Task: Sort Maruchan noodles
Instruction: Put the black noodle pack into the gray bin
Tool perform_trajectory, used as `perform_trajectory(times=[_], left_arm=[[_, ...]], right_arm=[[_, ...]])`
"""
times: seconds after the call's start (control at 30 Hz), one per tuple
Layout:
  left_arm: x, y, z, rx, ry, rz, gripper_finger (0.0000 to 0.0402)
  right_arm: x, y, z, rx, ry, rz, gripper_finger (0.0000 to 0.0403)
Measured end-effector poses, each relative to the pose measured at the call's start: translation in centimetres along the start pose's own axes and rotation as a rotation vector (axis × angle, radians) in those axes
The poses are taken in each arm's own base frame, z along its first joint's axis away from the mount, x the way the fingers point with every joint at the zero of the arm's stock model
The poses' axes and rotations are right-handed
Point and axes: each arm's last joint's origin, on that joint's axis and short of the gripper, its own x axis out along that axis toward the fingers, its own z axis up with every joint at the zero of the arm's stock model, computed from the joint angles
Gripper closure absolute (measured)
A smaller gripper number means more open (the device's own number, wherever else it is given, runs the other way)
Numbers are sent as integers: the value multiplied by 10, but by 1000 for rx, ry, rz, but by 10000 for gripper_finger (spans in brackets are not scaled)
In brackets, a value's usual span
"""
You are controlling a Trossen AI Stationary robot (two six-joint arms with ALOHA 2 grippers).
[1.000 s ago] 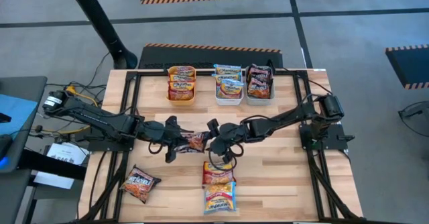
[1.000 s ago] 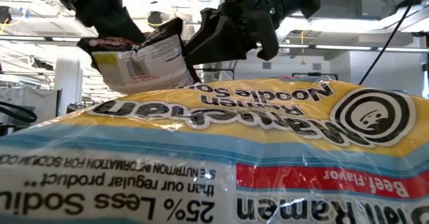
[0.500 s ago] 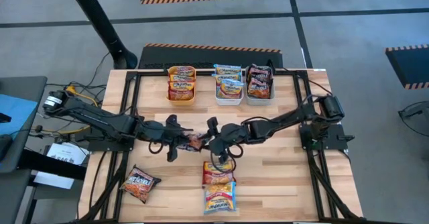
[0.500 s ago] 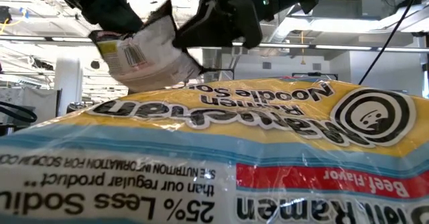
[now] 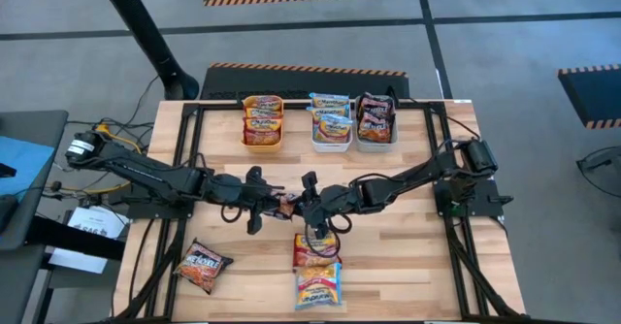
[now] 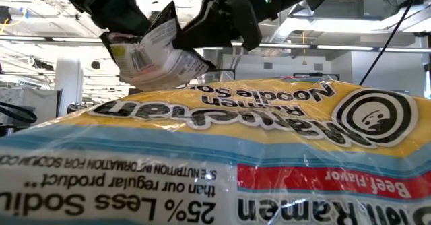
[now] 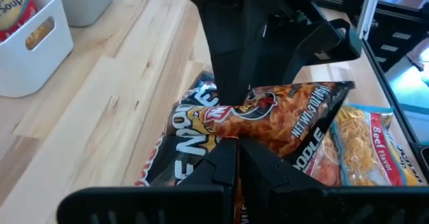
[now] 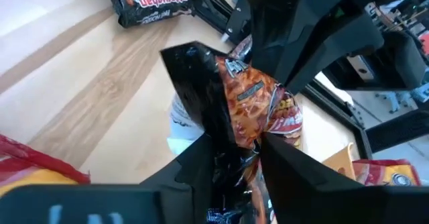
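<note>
Seeing 1 black Maruchan packet (image 5: 283, 205) held mid-air above table centre: left gripper (image 5: 264, 200) clamped on it, right gripper (image 5: 305, 205) pinching its other edge, I think.

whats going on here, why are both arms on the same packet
It looks like a handover over the middle of the table. The left gripper is shut on a black noodle packet, and the right gripper has its fingers around the same packet's other side. Three bins at the far edge already hold sorted packets, and three more packets lie loose on the wooden table.
</note>
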Motion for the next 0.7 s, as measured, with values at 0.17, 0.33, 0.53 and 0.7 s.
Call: perform_trajectory(times=[0.17, 0.33, 0.53, 0.7], left_arm=[[1, 2, 1, -10, -1, -15, 401], [1, 6, 2, -28, 6, -16, 401], [2, 9, 4, -29, -2, -8, 401], [-5, 10, 10, -31, -40, -7, 402]], right_arm=[[0, 0, -1, 3, 10, 5, 323], [0, 2, -4, -7, 47, 13, 382], [-1, 4, -6, -18, 85, 13, 394], [-5, 1, -5, -24, 113, -10, 398]])
